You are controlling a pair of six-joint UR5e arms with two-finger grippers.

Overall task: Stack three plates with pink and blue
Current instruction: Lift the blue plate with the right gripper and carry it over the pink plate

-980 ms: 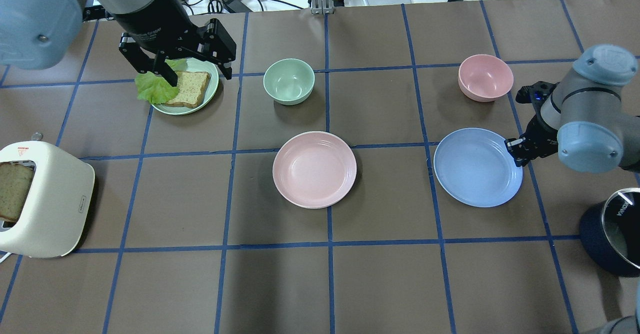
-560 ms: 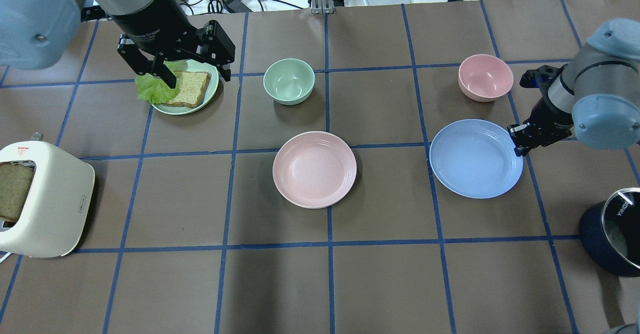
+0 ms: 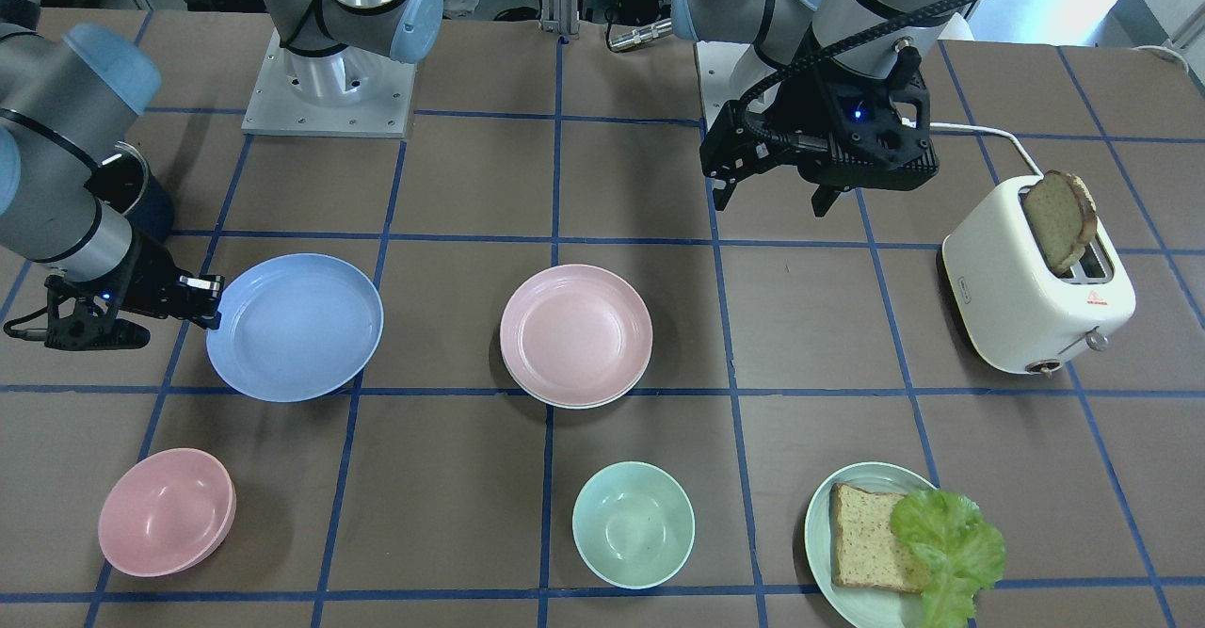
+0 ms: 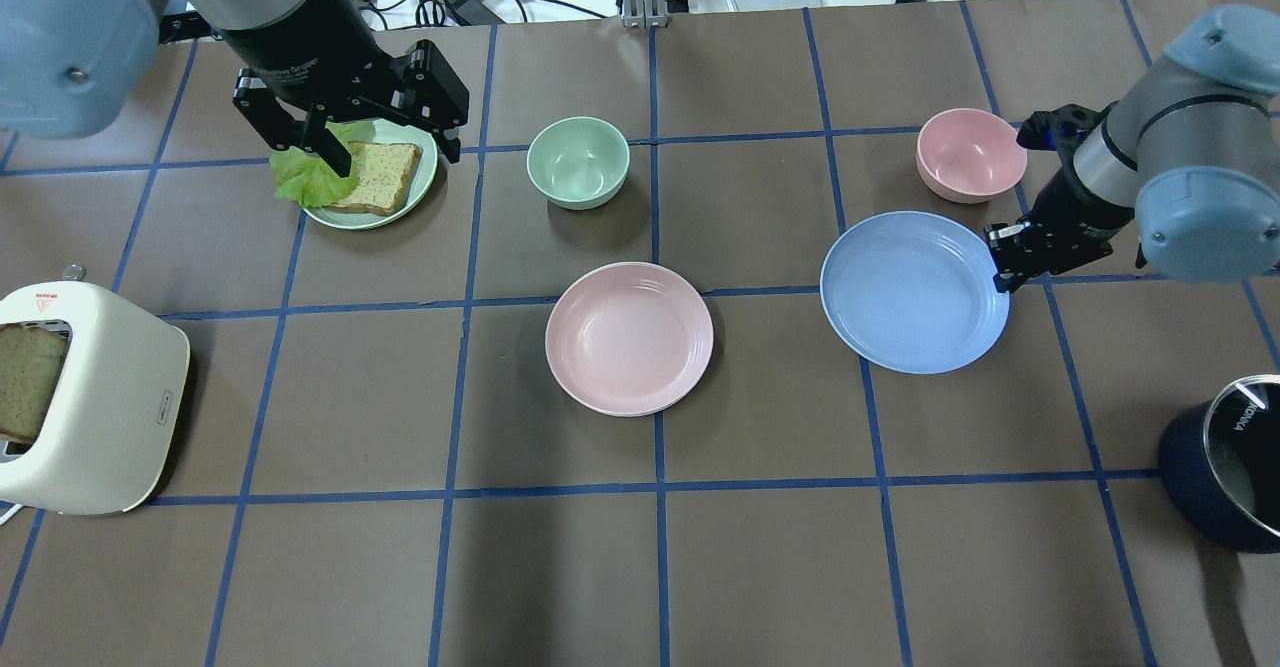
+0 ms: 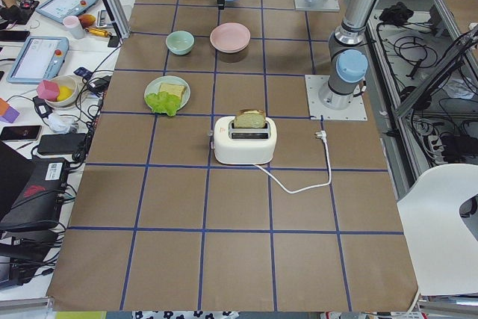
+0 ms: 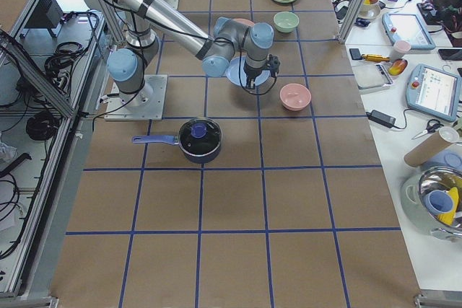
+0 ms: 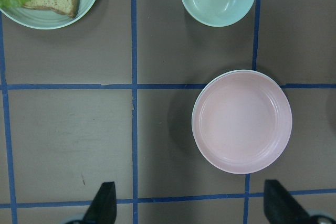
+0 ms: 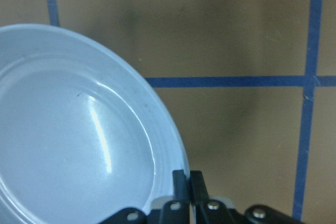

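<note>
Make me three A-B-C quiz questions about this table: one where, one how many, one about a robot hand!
1. What lies under the pink plate? A) a white plate B) a spoon C) nothing
2. How many bowls are there? A) one B) two C) four
3. The right gripper is: A) wide open B) shut on the blue plate C) holding a cup
Answers: 1 A, a white rim peeks out beneath; 2 B, one mint bowl, one pink bowl; 3 B, it pinches the plate's rim.

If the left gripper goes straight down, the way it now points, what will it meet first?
The left gripper would probably meet bare table, just short of the pink plate; height is unclear.
</note>
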